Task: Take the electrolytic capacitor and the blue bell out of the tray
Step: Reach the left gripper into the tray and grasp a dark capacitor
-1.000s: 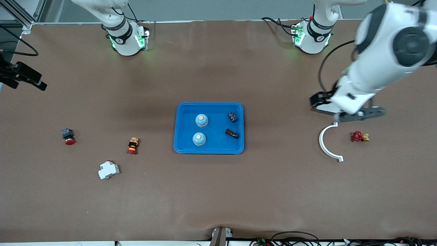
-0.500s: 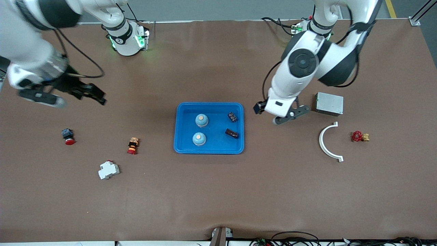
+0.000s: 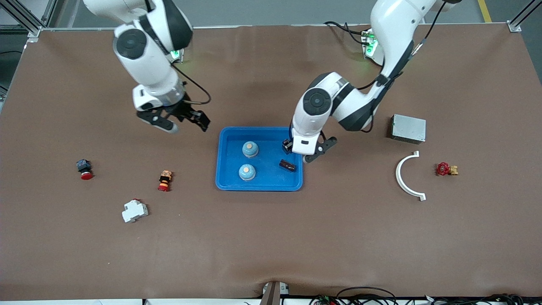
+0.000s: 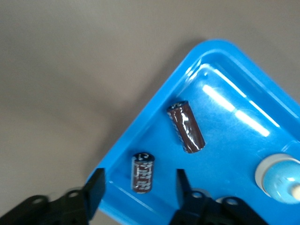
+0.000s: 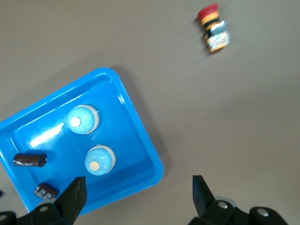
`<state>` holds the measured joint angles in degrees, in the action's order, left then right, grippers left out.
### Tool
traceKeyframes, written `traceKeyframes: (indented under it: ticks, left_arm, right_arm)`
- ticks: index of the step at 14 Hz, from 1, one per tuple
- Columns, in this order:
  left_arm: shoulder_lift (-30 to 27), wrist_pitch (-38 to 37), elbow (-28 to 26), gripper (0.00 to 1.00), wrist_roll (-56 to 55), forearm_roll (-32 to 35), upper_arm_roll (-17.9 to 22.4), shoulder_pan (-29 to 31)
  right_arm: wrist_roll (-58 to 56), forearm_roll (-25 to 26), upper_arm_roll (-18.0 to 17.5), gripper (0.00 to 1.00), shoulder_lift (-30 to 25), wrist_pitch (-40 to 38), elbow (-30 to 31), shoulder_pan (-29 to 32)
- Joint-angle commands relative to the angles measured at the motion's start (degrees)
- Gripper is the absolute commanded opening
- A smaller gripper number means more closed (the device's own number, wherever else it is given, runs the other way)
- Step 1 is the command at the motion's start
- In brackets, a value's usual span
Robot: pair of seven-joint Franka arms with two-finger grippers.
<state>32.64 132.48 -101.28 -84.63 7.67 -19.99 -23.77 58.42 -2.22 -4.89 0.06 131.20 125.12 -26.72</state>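
While the right hand [image 3: 186, 120] hangs spread over bare tabletop beside the tray [image 3: 224, 180], the left hand [image 4: 138, 192] comes down, unclosed, above the capacitor [image 4: 143, 172] at the tray's edge, needing a pinch and lift

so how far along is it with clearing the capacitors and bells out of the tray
Nothing is out yet: both capacitors and both blue bells sit in the tray. In hand: the left pincer is above one capacitor, fingers apart, not gripping. The right pincer, open, hovers beside the tray. Lifting out is all left.
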Motion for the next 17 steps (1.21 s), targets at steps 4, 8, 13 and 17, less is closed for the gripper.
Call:
traceKeyframes:
  ticks: [4, 8, 13, 17]
  left_arm:
    - [5.94, 2.7, 1.35, 0.57, -8.62, 5.16, 0.22, -2.16]
    - [7.17, 2.7, 1.35, 0.47, -9.5, 5.16, 0.57, -3.91]
    - [5.95, 1.92, 1.35, 0.0, -9.77, 6.12, 1.18, -4.53]
    - [-1.95, -3.52, 1.26, 0.0, -7.23, 7.62, 1.19, 0.03]
  right_arm:
    - [21.02, 12.14, 0.76, 1.0, 11.35, 6.26, -2.16, -8.43]
    - [23.93, 12.33, 0.85, 1.0, 18.56, 6.61, -7.25, -10.37]
    - [30.87, 14.96, 0.94, 1.0, 28.31, 8.99, -14.81, -12.22]
    - [31.5, 15.85, 1.11, 1.0, 32.54, 10.91, -17.45, -12.22]
